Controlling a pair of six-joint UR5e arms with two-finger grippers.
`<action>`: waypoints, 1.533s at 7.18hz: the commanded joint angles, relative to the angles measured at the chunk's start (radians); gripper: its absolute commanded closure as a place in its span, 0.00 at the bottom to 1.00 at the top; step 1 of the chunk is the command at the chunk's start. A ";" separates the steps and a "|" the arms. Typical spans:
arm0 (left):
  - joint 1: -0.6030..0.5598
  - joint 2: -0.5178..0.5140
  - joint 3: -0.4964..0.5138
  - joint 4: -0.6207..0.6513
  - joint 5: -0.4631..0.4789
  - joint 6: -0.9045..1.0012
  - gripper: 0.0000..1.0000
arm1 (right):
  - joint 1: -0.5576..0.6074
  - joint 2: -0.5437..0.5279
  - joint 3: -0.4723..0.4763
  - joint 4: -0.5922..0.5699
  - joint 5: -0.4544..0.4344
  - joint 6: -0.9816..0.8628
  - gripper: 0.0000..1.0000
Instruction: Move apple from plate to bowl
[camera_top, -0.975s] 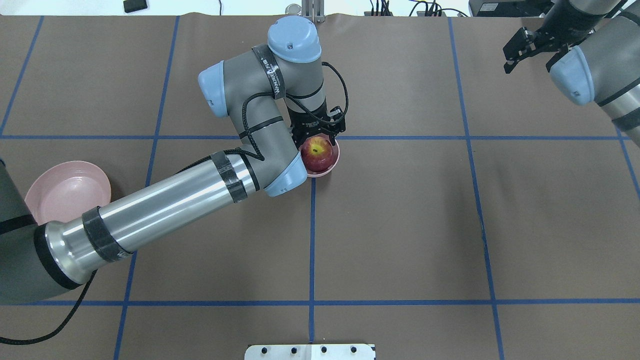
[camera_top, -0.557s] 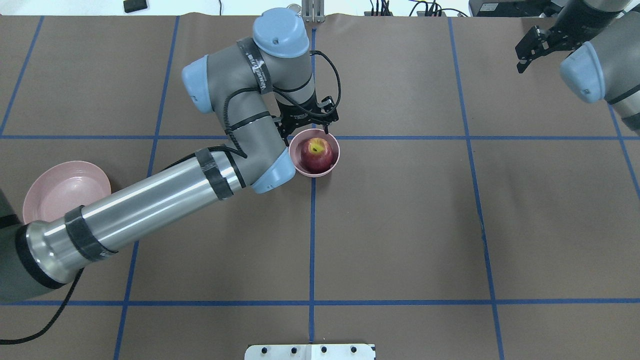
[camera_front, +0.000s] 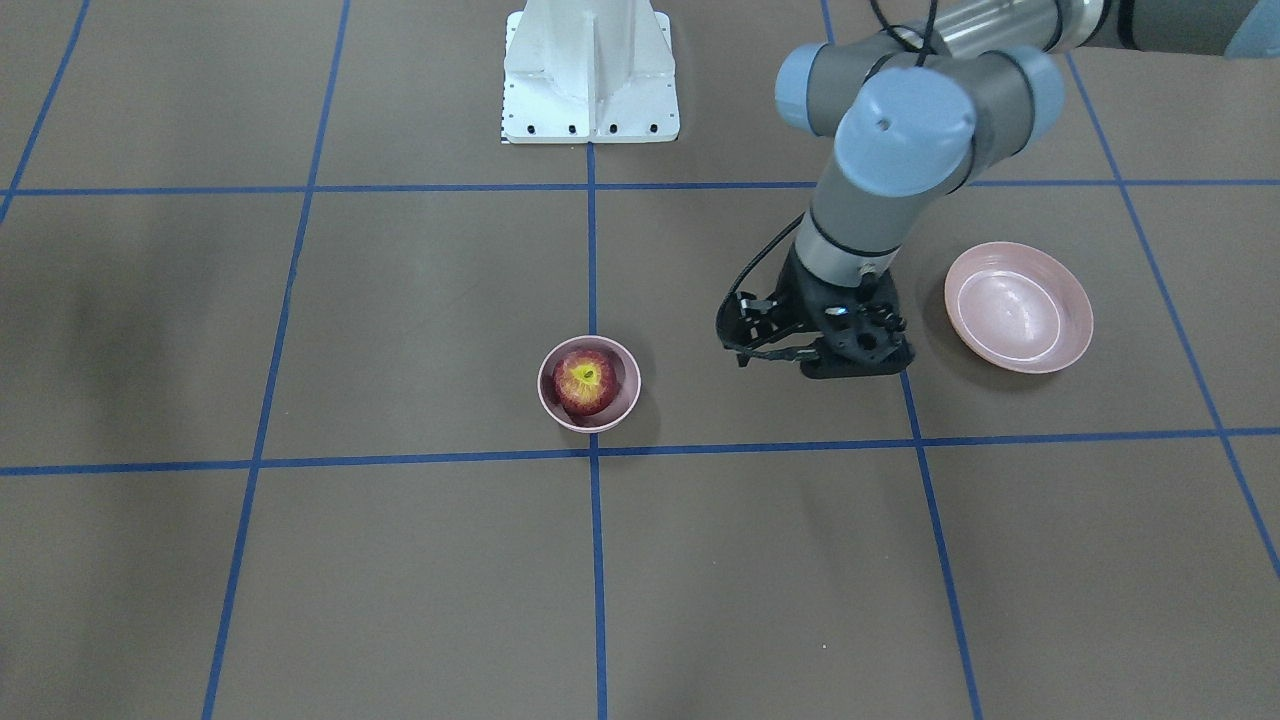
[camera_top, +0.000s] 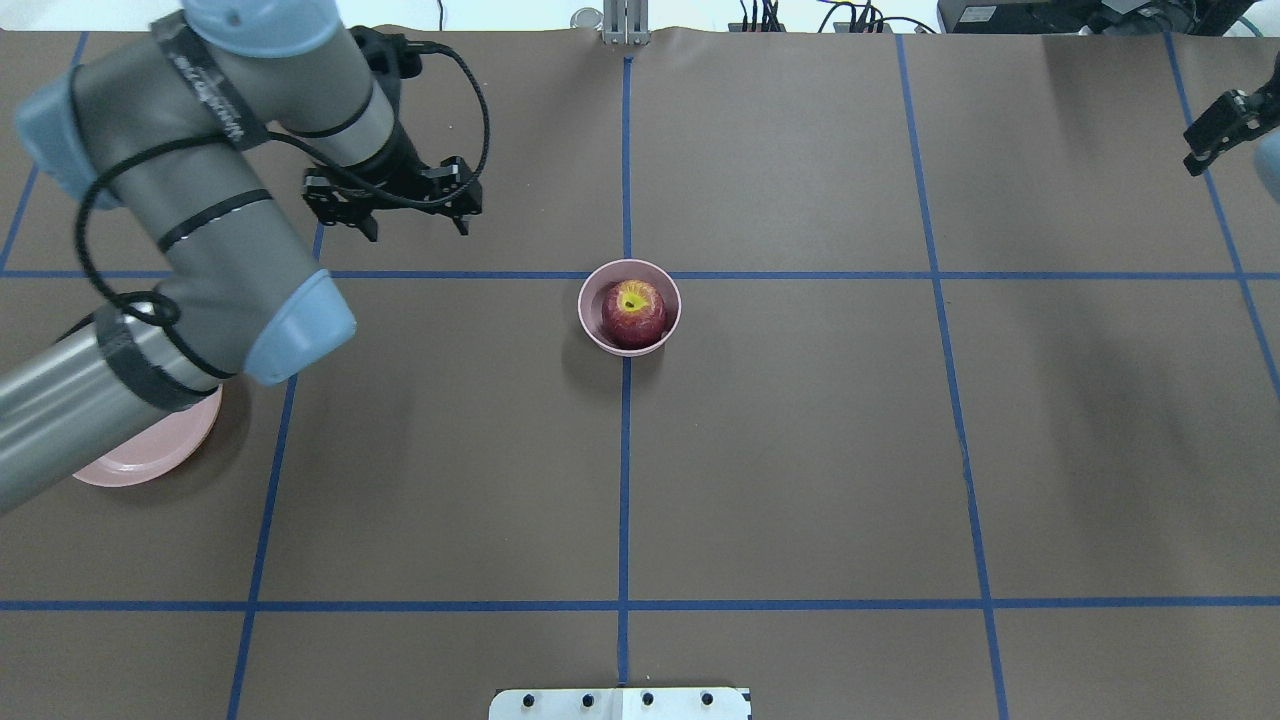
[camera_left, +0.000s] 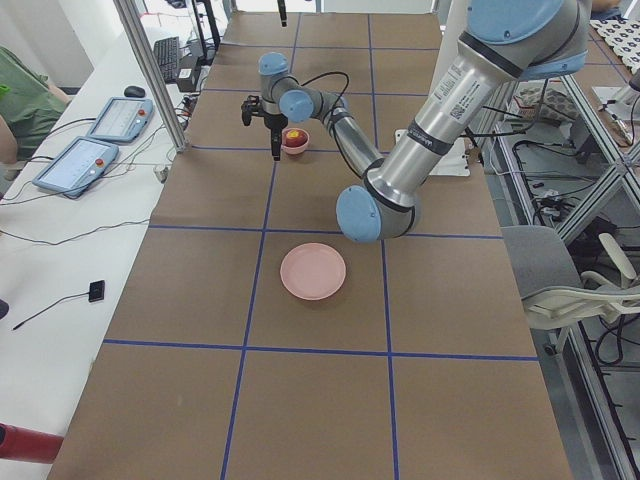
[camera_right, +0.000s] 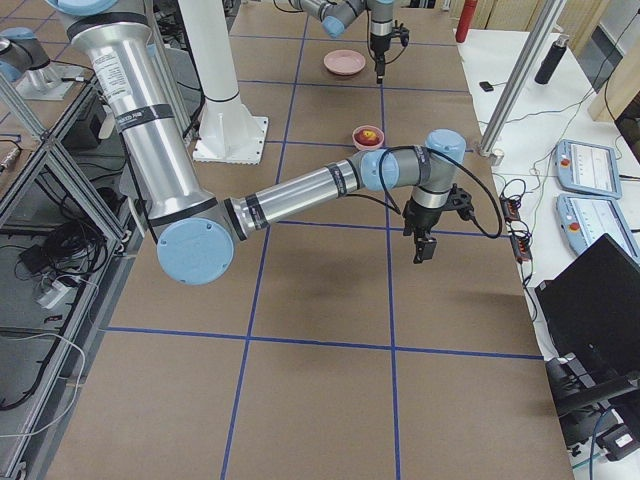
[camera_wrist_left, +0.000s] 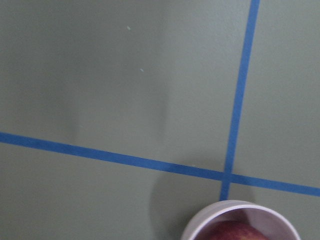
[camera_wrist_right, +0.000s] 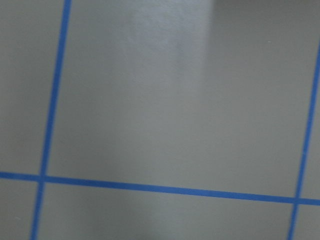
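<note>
While the worktop (camera_top: 800, 450) carries both dishes, left gripper (camera_top: 417, 232) hangs above it, well apart from the bowl, fingers apart | right gripper (camera_right: 424, 245) at worktop's far side, fingers apart too | plate (camera_front: 1083, 318) partly under left arm | bowl (camera_top: 586, 300) on tape crossing | apple (camera_top: 633, 312) inside bowl, stem dimple up
</note>
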 joint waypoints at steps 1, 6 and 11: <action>-0.125 0.245 -0.207 0.094 0.010 0.310 0.01 | 0.085 -0.075 0.006 0.007 0.047 -0.054 0.00; -0.634 0.502 0.083 -0.139 -0.225 0.834 0.01 | 0.209 -0.202 0.016 0.019 0.050 -0.055 0.00; -0.704 0.599 0.198 -0.252 -0.226 0.913 0.01 | 0.211 -0.225 0.030 0.017 0.055 0.019 0.00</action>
